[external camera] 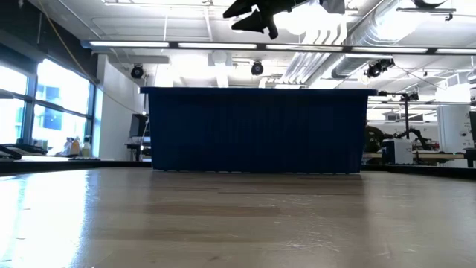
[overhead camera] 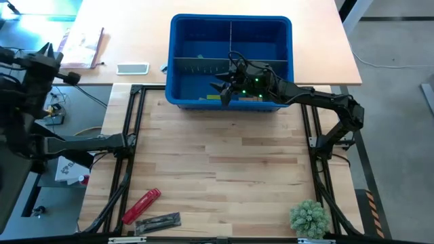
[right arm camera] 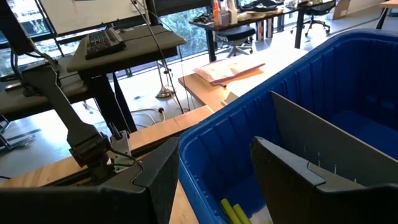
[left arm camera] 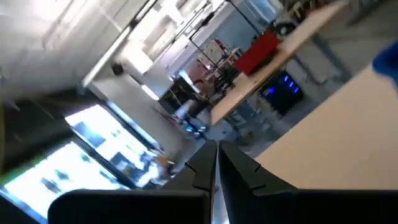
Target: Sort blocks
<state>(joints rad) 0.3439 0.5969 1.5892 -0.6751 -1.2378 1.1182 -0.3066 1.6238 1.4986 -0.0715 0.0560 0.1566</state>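
A blue bin [overhead camera: 230,19] with grey dividers stands at the table's far edge. Lime yellow-green blocks [overhead camera: 213,99] lie on the floor of its near compartment and show in the right wrist view as blocks [right arm camera: 233,211]. My right gripper [overhead camera: 227,88] hovers open above that compartment, clear of the bin's top in the low view [external camera: 256,18]. Nothing is between its fingers, and the bin's wall [right arm camera: 205,149] shows below them. My left gripper [left arm camera: 216,168] is shut and empty. It is raised off the table's left side [overhead camera: 47,53] and points into the room.
Near the front left lie a red cylindrical tool [overhead camera: 141,205] and a dark flat object [overhead camera: 158,221]. A small green plant [overhead camera: 308,218] stands at the front right. A phone [overhead camera: 133,68] and papers [overhead camera: 81,47] lie beyond the bin's left. Black frame rails [overhead camera: 129,142] border the wooden top.
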